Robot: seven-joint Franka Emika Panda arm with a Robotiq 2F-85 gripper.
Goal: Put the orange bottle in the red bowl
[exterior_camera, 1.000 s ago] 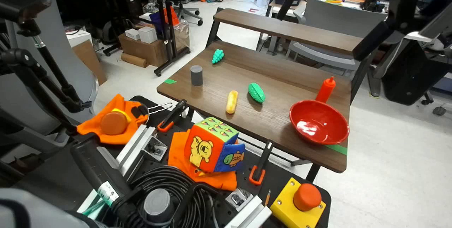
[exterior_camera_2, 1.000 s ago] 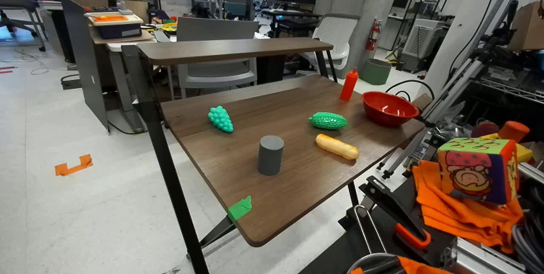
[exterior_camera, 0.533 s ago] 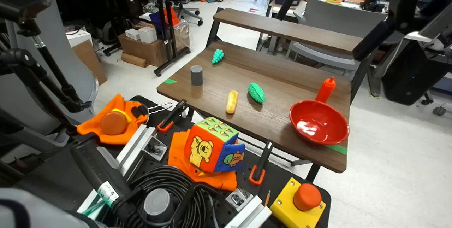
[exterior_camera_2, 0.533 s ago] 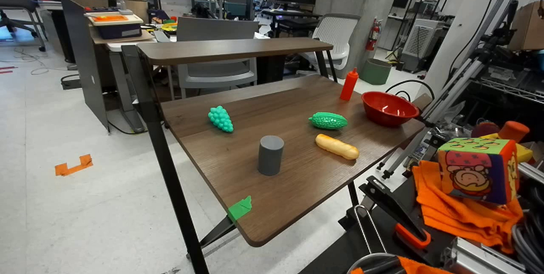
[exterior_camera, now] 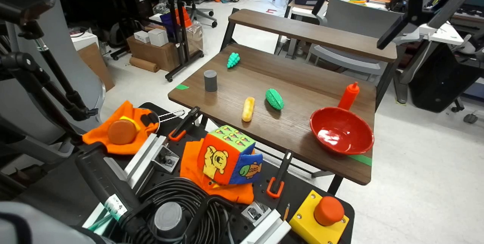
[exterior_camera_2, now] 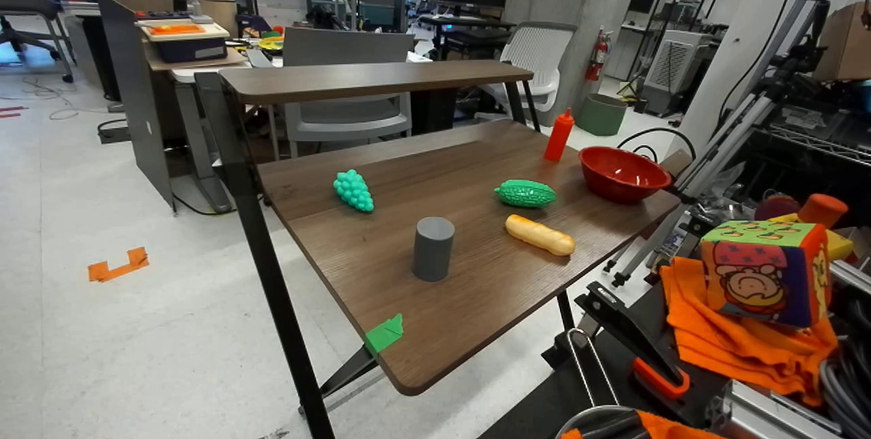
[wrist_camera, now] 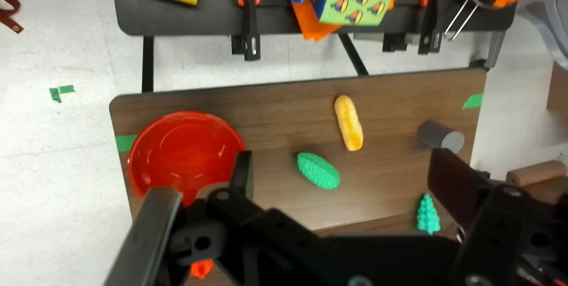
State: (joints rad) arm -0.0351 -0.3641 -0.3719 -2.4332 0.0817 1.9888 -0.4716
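The orange bottle (exterior_camera: 349, 96) stands upright on the brown table, right beside the red bowl (exterior_camera: 342, 132). In an exterior view the bottle (exterior_camera_2: 559, 135) stands a little left of the bowl (exterior_camera_2: 622, 173), apart from it. In the wrist view the bowl (wrist_camera: 186, 148) lies at the left; only the bottle's tip (wrist_camera: 202, 268) shows, the rest is hidden behind the gripper. My gripper (exterior_camera: 347, 29) hangs high above the table, fingers wide apart and empty. In the wrist view my gripper (wrist_camera: 339, 157) spans over the table with nothing between its pads.
A green corn-like toy (exterior_camera_2: 525, 193), a yellow bread-like toy (exterior_camera_2: 539, 235), a grey cylinder (exterior_camera_2: 433, 248) and teal grapes (exterior_camera_2: 353, 190) lie on the table. A raised shelf (exterior_camera: 310, 32) runs along one long side. A soft cube (exterior_camera: 228, 155) and clamps stand on the black cart.
My gripper has shifted up in an exterior view and looks smaller there, still open. A black arm part now shows at another exterior view's top right corner. The objects have not moved.
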